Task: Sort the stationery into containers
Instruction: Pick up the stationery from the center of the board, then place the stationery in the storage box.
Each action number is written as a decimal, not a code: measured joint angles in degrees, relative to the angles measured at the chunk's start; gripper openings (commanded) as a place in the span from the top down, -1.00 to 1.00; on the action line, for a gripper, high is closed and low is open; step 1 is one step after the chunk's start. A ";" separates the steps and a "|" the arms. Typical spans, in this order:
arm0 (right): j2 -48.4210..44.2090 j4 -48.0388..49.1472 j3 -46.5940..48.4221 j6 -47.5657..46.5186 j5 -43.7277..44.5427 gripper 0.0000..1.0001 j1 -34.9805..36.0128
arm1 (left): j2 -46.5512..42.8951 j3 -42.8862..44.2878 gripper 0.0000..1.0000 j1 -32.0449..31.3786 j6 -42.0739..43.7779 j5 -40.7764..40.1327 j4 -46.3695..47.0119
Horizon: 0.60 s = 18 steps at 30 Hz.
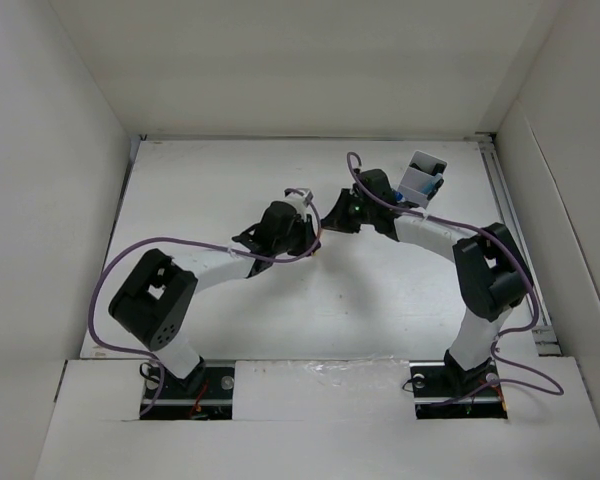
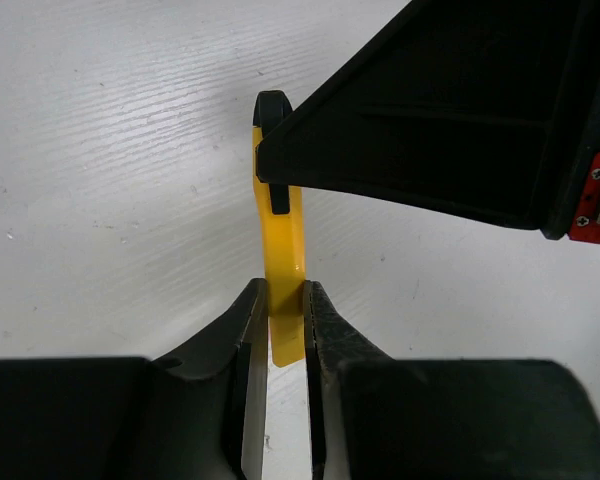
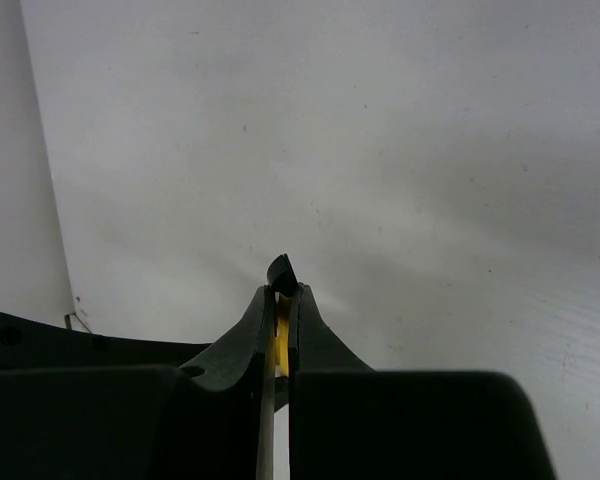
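The left claw (image 2: 283,300) is gripping the short yellow stick (image 2: 282,240), its two fingers pressing against the stick's near end from either side. The right claw (image 3: 281,298) is clamping the same stick. Its fingers are closing on a sliver of yellow, with the stick's black cap (image 3: 282,270) poking out past the tips. In the left wrist view the right claw's black body is crossing over the far part of the stick, just short of the black cap. The two claws are meeting over the table (image 1: 380,300), to the left of the translucent white tray (image 1: 417,178) and a little nearer the arm bases than it. The tray is sitting just beyond the right wrist. Something blue (image 1: 436,184) is lying inside the tray, though which compartment it is in cannot be told.
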 measured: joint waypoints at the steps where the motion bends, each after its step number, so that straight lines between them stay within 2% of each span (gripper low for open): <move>1: 0.00 0.00 0.02 0.02 -0.22 1.00 0.02 | -0.44 -0.48 0.85 0.07 -0.13 0.04 0.31; 5: -0.02 0.02 0.33 0.42 -0.70 1.00 0.11 | -2.73 -2.10 0.46 0.15 -0.11 0.31 0.57; 6: -0.02 0.09 0.42 0.44 -0.55 1.00 0.28 | -3.54 -2.56 0.25 0.13 -0.07 0.74 0.68; 10: -0.11 0.04 0.42 0.74 0.74 1.00 0.35 | -8.28 -4.76 -0.09 0.11 -0.09 2.73 2.01; 13: -0.96 0.02 0.42 0.90 2.38 1.00 0.33 | -11.39 -5.44 -0.15 0.11 -0.24 3.52 3.28; 15: -1.90 0.02 0.42 0.94 3.56 1.00 0.04 | -12.96 -5.84 -0.31 0.11 -0.20 3.72 4.04; 18: -3.28 0.02 0.66 1.11 5.14 1.00 -0.87 | -14.80 -6.56 -0.41 0.11 -0.31 3.72 4.39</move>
